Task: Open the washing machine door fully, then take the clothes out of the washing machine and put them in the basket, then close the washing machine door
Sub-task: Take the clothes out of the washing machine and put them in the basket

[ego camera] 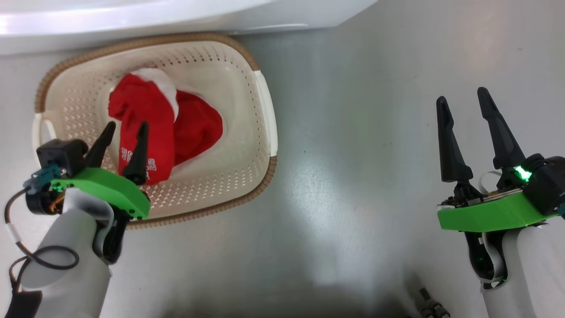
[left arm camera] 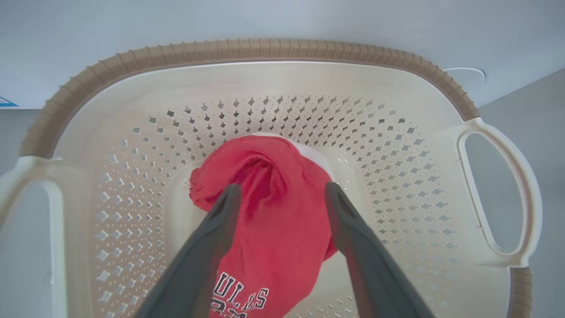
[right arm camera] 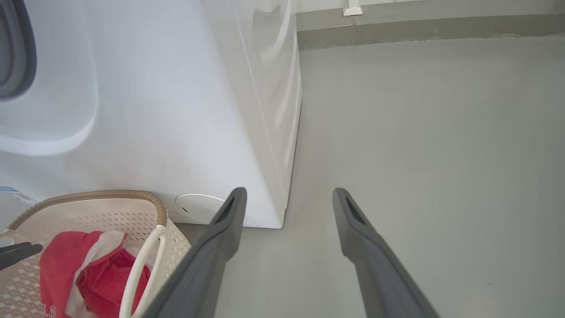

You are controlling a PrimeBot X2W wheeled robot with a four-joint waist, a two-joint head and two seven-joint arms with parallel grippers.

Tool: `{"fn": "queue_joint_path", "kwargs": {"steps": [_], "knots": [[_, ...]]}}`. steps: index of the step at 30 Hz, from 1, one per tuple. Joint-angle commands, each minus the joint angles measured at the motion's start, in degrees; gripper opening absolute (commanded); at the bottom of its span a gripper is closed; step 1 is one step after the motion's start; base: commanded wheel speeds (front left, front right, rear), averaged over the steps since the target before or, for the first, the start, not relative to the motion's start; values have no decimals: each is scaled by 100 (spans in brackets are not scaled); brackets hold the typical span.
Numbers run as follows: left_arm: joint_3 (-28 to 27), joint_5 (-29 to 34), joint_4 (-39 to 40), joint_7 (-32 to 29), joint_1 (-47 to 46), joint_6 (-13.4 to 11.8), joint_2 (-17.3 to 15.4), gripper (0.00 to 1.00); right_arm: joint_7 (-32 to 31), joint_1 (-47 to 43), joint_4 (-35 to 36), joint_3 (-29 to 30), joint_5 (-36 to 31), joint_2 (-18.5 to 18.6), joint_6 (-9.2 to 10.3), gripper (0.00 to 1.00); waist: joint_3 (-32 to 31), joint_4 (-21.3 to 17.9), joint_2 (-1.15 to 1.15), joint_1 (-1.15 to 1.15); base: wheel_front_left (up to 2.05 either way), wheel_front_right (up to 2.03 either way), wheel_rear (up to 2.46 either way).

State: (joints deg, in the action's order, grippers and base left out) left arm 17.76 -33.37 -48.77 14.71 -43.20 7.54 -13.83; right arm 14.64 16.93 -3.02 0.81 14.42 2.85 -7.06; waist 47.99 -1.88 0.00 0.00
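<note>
Red, white-trimmed sports clothes [ego camera: 194,128] lie loose in the cream perforated plastic basket [ego camera: 265,110] just beneath the spread left gripper [ego camera: 127,126], the right gripper [ego camera: 461,95] spread and empty; closing the white washing machine [ego camera: 132,17] door probably remains.

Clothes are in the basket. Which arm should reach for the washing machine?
Left, probably: the open left gripper hangs over the basket in front of the washing machine; the right gripper sits over floor past its corner.
</note>
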Motion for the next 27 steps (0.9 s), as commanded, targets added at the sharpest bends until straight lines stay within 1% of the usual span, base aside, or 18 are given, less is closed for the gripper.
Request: {"fn": "queue_joint_path", "kwargs": {"steps": [1, 14, 26, 27], "knots": [[-193, 9, 88, 29, 311, -5, -204, 100, 36, -104, 77, -134, -38, 3, -43, 100, -182, 22, 0, 0, 0, 0, 0], [-799, 305, 772, 29, 989, -5, -118, 100, 36, -193, -272, -137, -126, 3, -43, 100, -1336, 219, 0, 0, 0, 0, 0], [-1427, 769, 1878, 29, 1785, -5, 83, 100, 36, -526, -539, -69, -144, 3, -43, 100, -2446, 440, 0, 0, 0, 0, 0], [-1427, 769, 1878, 29, 1785, -5, 83, 100, 36, -526, -539, -69, -144, 3, -43, 100, -2446, 440, 0, 0, 0, 0, 0]]}}
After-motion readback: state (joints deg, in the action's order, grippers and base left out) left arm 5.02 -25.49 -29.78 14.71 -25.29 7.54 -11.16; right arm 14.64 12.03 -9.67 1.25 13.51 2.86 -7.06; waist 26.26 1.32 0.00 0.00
